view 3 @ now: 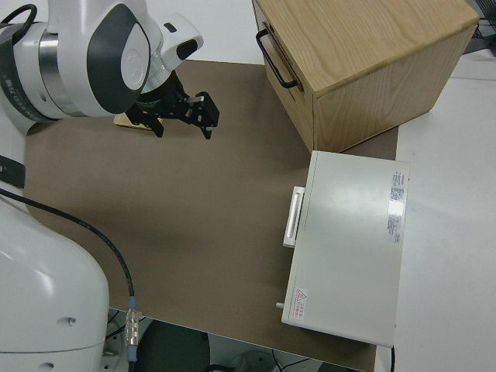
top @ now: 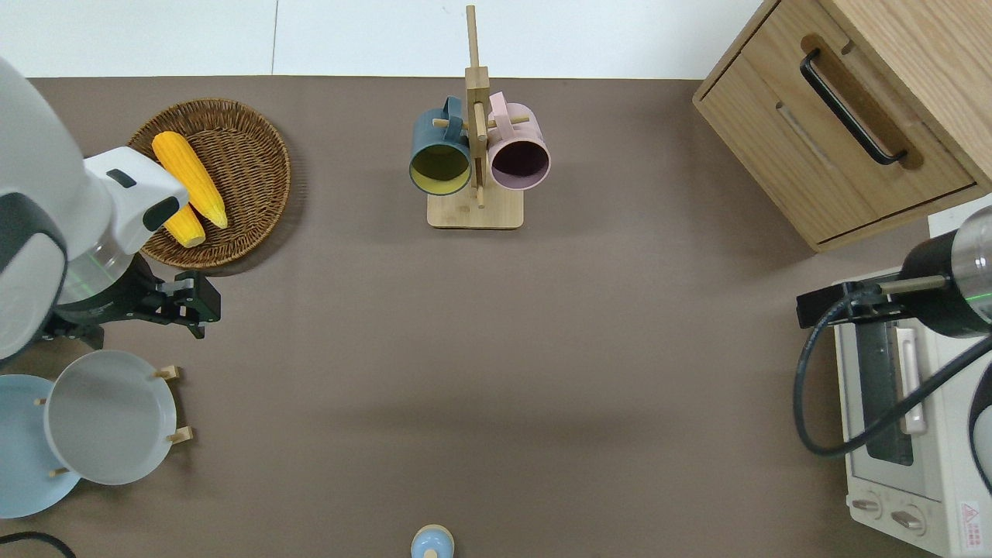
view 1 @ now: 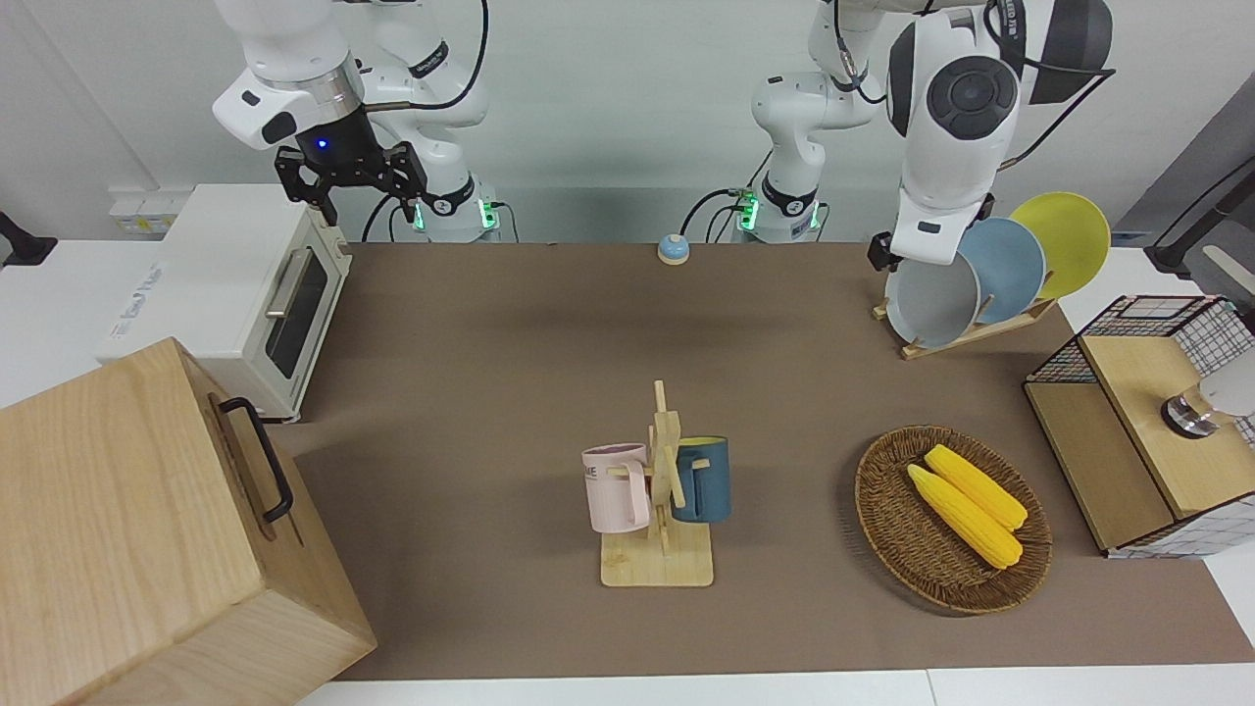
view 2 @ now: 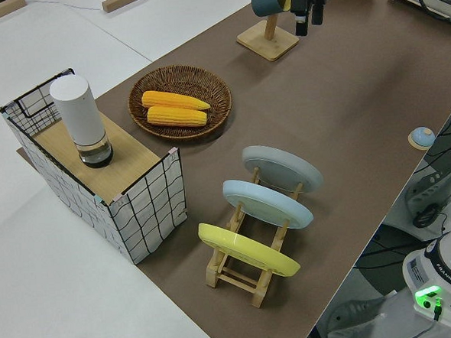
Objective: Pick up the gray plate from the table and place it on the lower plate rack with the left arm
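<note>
The gray plate (top: pixel 108 415) (view 1: pixel 931 299) (view 2: pixel 283 168) stands tilted in the lowest slot of the wooden plate rack (view 2: pixel 236 272) (view 1: pixel 966 338), toward the left arm's end of the table (top: pixel 496 349). My left gripper (top: pixel 203 306) (view 2: pixel 309 18) is open and holds nothing. It hangs over bare mat between the rack and the wicker basket, apart from the gray plate. In the front view the left arm's own forearm hides most of this gripper. The right arm is parked with its gripper (view 1: pixel 345 186) (view 3: pixel 182 116) open.
A light blue plate (view 2: pixel 266 203) and a yellow plate (view 2: pixel 246 248) fill the rack's higher slots. A wicker basket (top: pixel 256 132) holds two corn cobs. A mug stand (top: pixel 474 209) carries two mugs. Also here: a wooden drawer cabinet (top: pixel 852 116), toaster oven (top: pixel 907 434), wire crate (view 2: pixel 148 212), small blue bell (top: pixel 431 542).
</note>
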### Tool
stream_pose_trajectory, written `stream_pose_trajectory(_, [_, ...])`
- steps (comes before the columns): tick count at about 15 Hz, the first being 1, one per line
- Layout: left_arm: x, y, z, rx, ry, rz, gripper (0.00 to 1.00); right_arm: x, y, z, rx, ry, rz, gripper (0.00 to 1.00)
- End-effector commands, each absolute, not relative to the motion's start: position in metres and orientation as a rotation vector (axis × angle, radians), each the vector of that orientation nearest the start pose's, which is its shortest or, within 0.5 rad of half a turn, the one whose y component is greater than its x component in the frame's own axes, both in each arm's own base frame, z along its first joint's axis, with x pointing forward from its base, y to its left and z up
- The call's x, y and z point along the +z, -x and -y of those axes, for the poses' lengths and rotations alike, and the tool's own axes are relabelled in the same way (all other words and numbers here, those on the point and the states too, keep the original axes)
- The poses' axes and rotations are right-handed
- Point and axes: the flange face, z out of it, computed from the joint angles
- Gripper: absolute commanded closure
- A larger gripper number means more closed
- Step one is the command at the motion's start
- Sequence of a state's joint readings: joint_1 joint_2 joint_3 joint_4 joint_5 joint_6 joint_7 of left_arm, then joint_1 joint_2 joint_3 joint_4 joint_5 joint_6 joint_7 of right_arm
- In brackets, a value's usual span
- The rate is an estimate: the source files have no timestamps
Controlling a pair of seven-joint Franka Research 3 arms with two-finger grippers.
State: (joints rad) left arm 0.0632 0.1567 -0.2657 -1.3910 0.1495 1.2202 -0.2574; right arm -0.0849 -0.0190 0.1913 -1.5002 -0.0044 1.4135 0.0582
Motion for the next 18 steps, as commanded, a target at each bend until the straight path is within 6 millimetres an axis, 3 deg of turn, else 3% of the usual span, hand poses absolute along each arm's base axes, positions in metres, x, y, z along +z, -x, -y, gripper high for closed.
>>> stream_pose_trajectory(1, [0.629, -0.552, 0.063, 0.381, 3.102, -0.142, 0.01, 0.657, -0.527, -0.058, 0.116, 3.146, 0.075, 0.011])
stream_pose_trajectory(6, [0.656, -0.545, 0.048, 0.248, 3.181, -0.212, 0.02, 0.657, -0.527, -0.058, 0.116, 3.146, 0.075, 0.011])
stream_pose_trajectory(8, [0.673, -0.534, 0.050, 0.163, 3.176, -0.253, 0.02, 0.657, -0.527, -0.058, 0.116, 3.146, 0.075, 0.011])
stream_pose_trajectory(12, [0.663, -0.515, 0.053, 0.094, 3.150, -0.236, 0.02, 0.657, -0.527, -0.058, 0.116, 3.146, 0.075, 0.011])
stream_pose_trajectory(15, [0.643, -0.514, 0.055, 0.066, 3.143, -0.230, 0.00, 0.657, -0.527, -0.057, 0.114, 3.146, 0.073, 0.013])
stream_pose_trajectory(18, [0.640, -0.517, 0.058, 0.077, 3.143, -0.240, 0.00, 0.657, -0.527, -0.058, 0.116, 3.146, 0.075, 0.011])
